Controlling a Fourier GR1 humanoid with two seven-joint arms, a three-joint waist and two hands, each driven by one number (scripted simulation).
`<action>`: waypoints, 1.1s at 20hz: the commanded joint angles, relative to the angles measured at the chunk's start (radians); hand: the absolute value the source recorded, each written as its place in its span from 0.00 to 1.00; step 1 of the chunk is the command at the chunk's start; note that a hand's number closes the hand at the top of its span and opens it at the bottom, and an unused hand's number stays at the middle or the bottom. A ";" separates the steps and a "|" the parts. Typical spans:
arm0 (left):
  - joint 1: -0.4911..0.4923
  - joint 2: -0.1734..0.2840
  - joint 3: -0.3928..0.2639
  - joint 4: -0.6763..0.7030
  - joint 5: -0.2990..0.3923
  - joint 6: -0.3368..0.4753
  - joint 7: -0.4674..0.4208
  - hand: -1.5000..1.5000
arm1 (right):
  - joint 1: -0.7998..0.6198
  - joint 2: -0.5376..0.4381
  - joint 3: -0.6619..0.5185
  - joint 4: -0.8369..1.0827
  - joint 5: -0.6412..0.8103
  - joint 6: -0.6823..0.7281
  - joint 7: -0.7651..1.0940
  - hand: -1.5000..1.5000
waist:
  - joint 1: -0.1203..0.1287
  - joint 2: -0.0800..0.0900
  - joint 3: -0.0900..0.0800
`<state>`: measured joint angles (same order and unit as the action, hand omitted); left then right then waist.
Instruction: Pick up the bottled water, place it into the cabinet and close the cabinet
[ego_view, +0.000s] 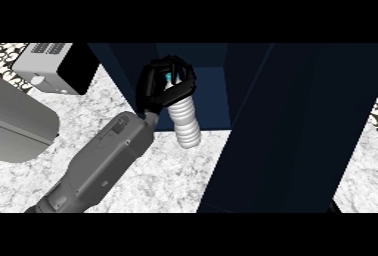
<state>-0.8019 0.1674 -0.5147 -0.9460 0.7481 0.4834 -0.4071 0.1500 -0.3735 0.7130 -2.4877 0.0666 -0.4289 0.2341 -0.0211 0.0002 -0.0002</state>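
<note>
1. Fingers of the left hand are curled around the top of the bottled water.
2. Its long axis hangs downward, base toward the counter.
3. Just beyond lies the open cabinet; its door stands right.

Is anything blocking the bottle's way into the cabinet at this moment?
Nothing visible. The left hand holds the bottled water at the cabinet opening, its top end already inside. The open door stands to the right, clear of the path.
</note>
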 joint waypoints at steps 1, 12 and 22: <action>-0.030 -0.045 0.035 0.113 -0.045 -0.033 -0.012 1.00 | -0.024 -0.018 -0.068 -0.124 -0.009 0.021 0.104 0.00 | 0.006 0.002 0.000; -0.326 -0.103 0.135 0.487 -0.134 0.013 0.038 1.00 | 0.026 -0.025 0.032 -0.084 0.028 0.010 -0.002 0.00 | -0.017 0.007 0.000; -0.336 -0.124 0.146 0.752 -0.224 0.079 -0.100 1.00 | 0.013 -0.049 0.040 -0.131 0.029 -0.003 0.033 0.00 | -0.044 0.017 -0.002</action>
<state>-1.1294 0.0509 -0.3740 -0.2817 0.5501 0.5287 -0.4775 0.1624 -0.4050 0.7352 -2.4875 0.0537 -0.4314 0.1842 -0.0539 0.0124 -0.0007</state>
